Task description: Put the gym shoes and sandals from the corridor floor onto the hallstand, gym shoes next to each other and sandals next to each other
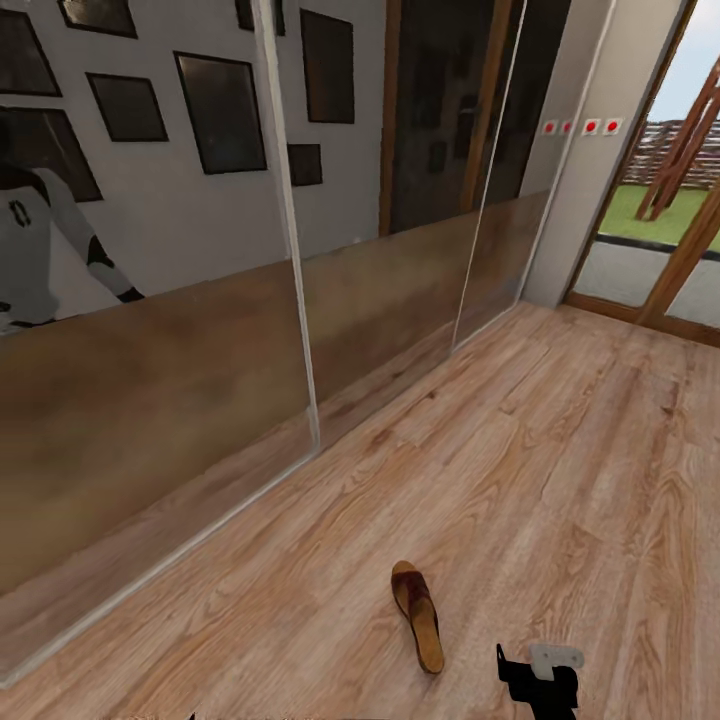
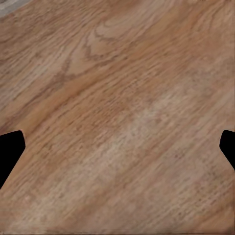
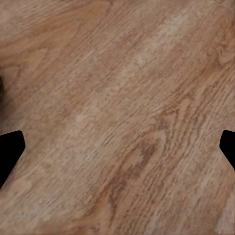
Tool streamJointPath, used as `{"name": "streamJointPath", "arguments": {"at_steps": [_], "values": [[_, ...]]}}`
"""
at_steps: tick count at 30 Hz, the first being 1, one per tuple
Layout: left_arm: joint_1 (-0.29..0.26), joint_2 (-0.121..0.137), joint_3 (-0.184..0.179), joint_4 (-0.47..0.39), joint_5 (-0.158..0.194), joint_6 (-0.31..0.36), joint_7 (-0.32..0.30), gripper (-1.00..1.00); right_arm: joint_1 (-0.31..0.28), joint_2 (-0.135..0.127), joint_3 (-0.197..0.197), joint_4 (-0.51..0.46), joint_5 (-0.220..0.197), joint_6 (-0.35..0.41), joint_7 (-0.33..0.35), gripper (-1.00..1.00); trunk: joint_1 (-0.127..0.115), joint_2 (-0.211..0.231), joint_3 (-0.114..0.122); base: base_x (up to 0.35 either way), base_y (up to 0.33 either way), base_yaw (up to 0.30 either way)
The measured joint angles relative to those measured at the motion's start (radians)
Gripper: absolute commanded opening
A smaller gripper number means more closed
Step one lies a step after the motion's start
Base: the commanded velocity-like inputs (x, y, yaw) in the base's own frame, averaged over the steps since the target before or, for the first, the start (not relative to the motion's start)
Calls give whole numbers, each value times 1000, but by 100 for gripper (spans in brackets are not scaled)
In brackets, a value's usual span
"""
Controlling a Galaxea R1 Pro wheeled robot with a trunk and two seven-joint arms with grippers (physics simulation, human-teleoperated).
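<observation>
I'm closing in on one sandal (image 1: 418, 614) lying on the corridor floor (image 1: 560, 470) near the mirrored wall, both claws spread and empty (right claw (image 1: 537, 678) nearest), so next I reach down.

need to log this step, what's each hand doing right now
Left hand: open, empty, over bare corridor floor.
Right hand: open, empty, over floor near the sandal.
</observation>
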Motion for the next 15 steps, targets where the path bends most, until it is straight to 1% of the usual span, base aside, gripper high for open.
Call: {"name": "streamJointPath", "arguments": {"at_steps": [5,8,11,15], "values": [[-7,-2,-5,-19,0,5,0,100,0,0,0,-1,-2,0,0,100,0,0,0,0,0,279],[-22,-7,-7,-31,1,11,2,100,0,1,0,-1,-3,0,-1,100,0,0,0,0,0,279],[-62,-16,-8,-44,-1,17,2,100,0,1,-1,-2,-4,0,-1,100,0,0,0,0,0,279],[-143,-27,-9,-46,-4,27,0,100,0,2,-1,-4,-5,1,-2,100,0,0,0,0,0,254]]}}
